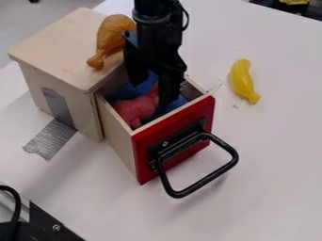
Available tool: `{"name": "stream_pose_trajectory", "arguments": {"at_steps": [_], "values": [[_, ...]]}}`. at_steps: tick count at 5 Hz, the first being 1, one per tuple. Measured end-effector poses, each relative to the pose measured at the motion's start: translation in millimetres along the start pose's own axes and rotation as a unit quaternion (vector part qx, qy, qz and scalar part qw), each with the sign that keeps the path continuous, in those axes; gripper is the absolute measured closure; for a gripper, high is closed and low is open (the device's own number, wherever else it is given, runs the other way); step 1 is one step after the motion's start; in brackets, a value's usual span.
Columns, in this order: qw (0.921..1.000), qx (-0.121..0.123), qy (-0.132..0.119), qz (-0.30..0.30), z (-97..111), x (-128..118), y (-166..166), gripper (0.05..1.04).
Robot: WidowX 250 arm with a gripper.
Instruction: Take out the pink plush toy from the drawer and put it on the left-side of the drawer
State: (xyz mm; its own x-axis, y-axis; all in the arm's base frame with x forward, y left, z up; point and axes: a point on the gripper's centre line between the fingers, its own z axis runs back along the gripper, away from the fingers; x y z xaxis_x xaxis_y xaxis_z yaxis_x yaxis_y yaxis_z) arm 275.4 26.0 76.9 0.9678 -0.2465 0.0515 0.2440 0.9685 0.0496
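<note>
"Gripper point(151, 95) first: where is it?"

"Upper centre of the frame, hanging over the open drawer point(116, 129), one tip down inside."

"And its fingers point(168, 92)?"

"Apart, with blue cloth point(151, 79) showing in the gap. I see nothing clamped."

"Touching the pink plush toy point(135, 111)?"

"I cannot tell; one finger overlaps its right edge. The toy lies in the drawer, just left of the frame's centre."

"What else?"

"A brown drumstick point(114, 34) on the cabinet point(53, 44), upper left, and a yellow banana point(241, 80) on the table point(270, 155), right."
</note>
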Motion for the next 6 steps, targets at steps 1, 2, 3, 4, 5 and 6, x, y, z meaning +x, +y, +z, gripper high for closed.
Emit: {"name": "stream_pose_trajectory", "arguments": {"at_steps": [1,2,3,4,5,6], "values": [[0.9998,0.016,0.002,-0.010,-6.5,5.2,-3.6,0.084],[0.9995,0.029,0.006,-0.014,-9.0,5.8,-6.5,0.084],[0.9991,0.037,0.017,-0.009,-15.7,3.5,-5.6,0.094],[0.9991,0.037,0.019,-0.002,-16.5,2.9,-6.0,0.176],[0.9990,0.035,0.026,0.003,-20.4,2.3,-5.9,0.467],[0.9991,0.032,0.029,0.007,-18.4,2.9,-6.2,0.731]]}}
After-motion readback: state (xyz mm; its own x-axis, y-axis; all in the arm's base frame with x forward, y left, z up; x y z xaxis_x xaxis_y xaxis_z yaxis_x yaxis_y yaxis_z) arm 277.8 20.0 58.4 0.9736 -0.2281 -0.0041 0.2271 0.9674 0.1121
